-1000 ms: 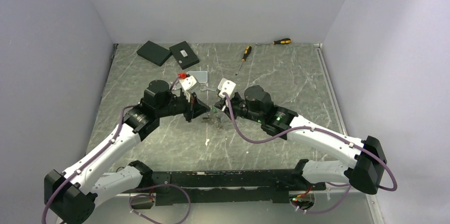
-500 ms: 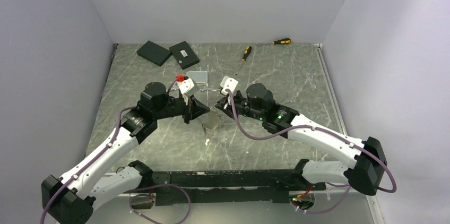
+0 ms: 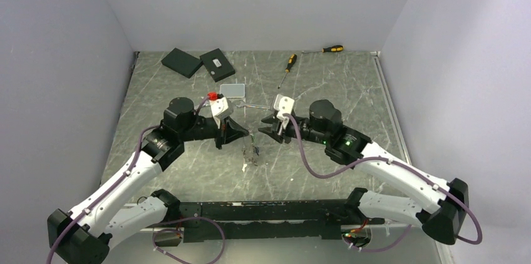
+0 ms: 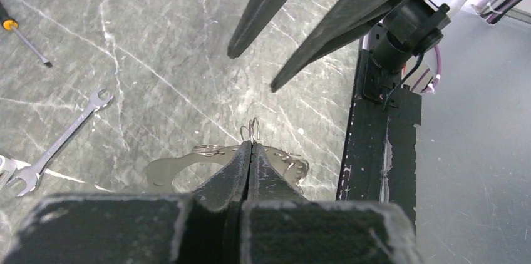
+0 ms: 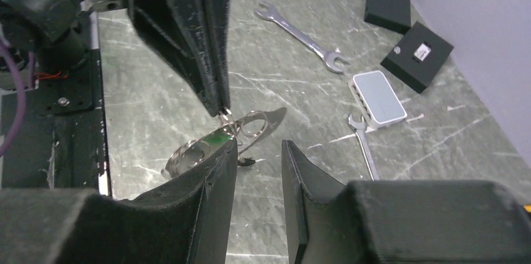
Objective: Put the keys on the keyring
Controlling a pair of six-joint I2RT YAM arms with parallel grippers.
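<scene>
Pinches the keyring in the tightly closed left gripper, aloft above the table — keys dangling beneath, one green-tagged. Stands the right gripper just beside, jaws part-spread and empty — ring straight ahead of its tips.

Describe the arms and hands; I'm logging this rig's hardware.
Left arm and right arm: white shells, black joints, a purple cable looping along each. Left hand and right hand each have two black tapered fingers.
</scene>
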